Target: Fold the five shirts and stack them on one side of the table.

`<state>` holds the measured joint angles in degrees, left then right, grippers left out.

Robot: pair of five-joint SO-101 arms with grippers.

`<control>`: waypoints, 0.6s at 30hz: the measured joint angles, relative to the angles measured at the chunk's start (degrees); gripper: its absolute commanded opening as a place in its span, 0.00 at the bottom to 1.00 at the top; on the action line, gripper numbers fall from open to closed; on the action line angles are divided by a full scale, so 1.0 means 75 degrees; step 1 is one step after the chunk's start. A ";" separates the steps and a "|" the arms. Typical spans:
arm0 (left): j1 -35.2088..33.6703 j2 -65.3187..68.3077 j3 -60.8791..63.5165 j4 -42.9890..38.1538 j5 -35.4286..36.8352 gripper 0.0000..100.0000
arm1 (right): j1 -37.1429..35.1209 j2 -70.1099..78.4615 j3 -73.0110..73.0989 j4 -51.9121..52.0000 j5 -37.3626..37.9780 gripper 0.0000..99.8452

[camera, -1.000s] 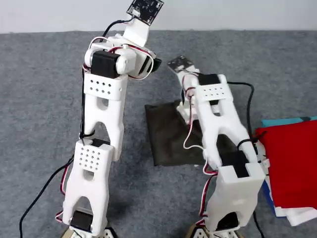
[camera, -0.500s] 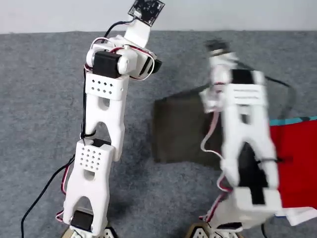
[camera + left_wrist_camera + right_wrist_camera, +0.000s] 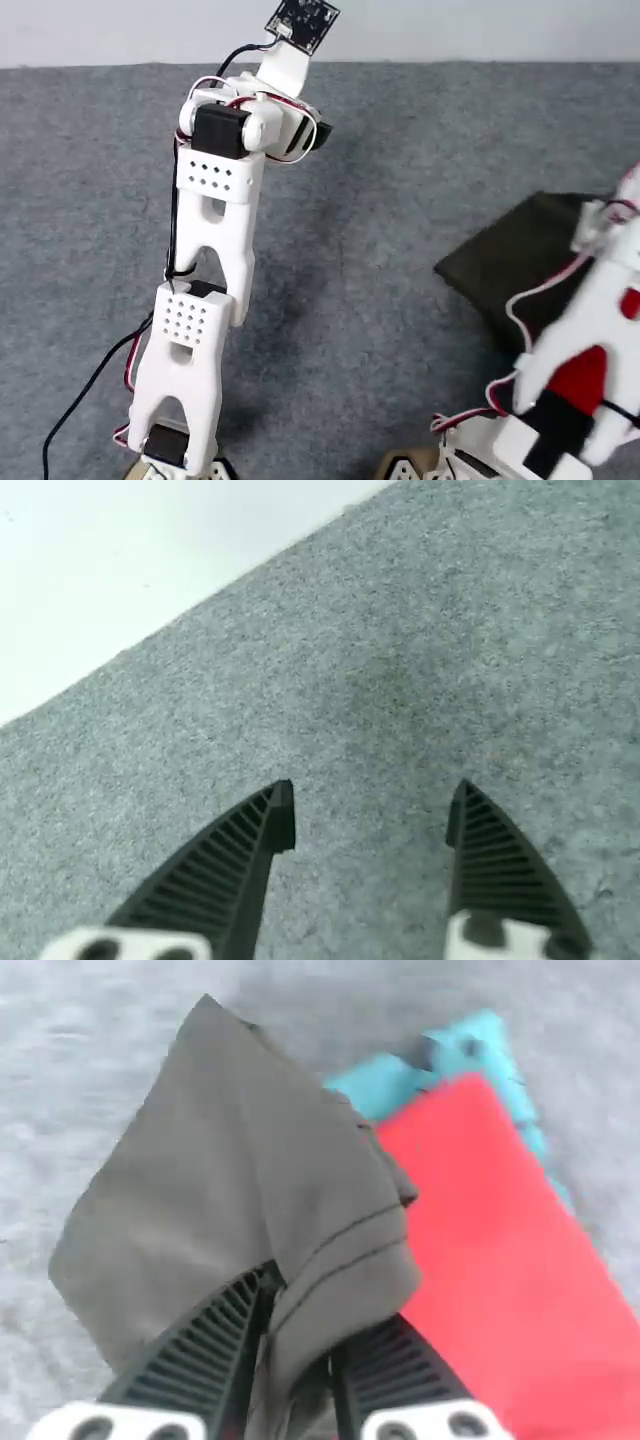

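A folded dark olive shirt [image 3: 510, 262] hangs at the table's right side, held up by my right gripper [image 3: 298, 1345], whose fingers are shut on its edge. In the right wrist view the olive shirt [image 3: 240, 1210] drapes partly over a folded red shirt [image 3: 490, 1260] that lies on a turquoise shirt [image 3: 470, 1050]. My right arm [image 3: 580, 370] stands at the right edge of the high view, with red cloth [image 3: 575, 380] showing behind it. My left gripper [image 3: 370, 825] is open above bare grey carpet, and its arm [image 3: 215, 250] rises at the left centre.
Grey carpet [image 3: 400, 200] covers the table. A white wall [image 3: 450, 30] borders the far edge. The left arm's camera board [image 3: 302, 20] sticks up at the back.
My right arm has swung to the right, carrying the olive shirt from the table's middle over to the stack on the right. The left arm has barely moved.
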<state>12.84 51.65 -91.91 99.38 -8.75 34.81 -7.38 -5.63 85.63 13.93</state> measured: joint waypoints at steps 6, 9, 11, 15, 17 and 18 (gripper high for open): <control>0.0000 0.0000 0.0000 0.0000 -0.0012 0.25 | 0.1571 0.0000 0.0000 0.0000 0.0504 0.01; 0.0000 0.0000 0.0000 0.0000 -0.0012 0.25 | 0.2168 0.0000 0.0000 0.0000 0.0680 0.01; 0.0000 0.0000 0.0000 0.0000 -0.0012 0.25 | 0.2614 0.0000 0.0000 0.0000 0.0821 0.01; 0.0000 0.0000 0.0000 0.0000 -0.0012 0.25 | 0.3505 0.0000 0.0070 -0.0012 0.1207 0.01; 0.0000 0.0000 0.0000 0.0000 -0.0012 0.25 | 0.3774 0.0000 0.0469 -0.0211 0.1430 0.01; 0.0000 0.0000 0.0000 0.0000 -0.0012 0.25 | 0.3868 0.0000 0.0727 -0.0375 0.1512 0.01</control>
<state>12.84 51.65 -91.91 99.38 -8.84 63.82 -7.38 -0.18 82.81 25.27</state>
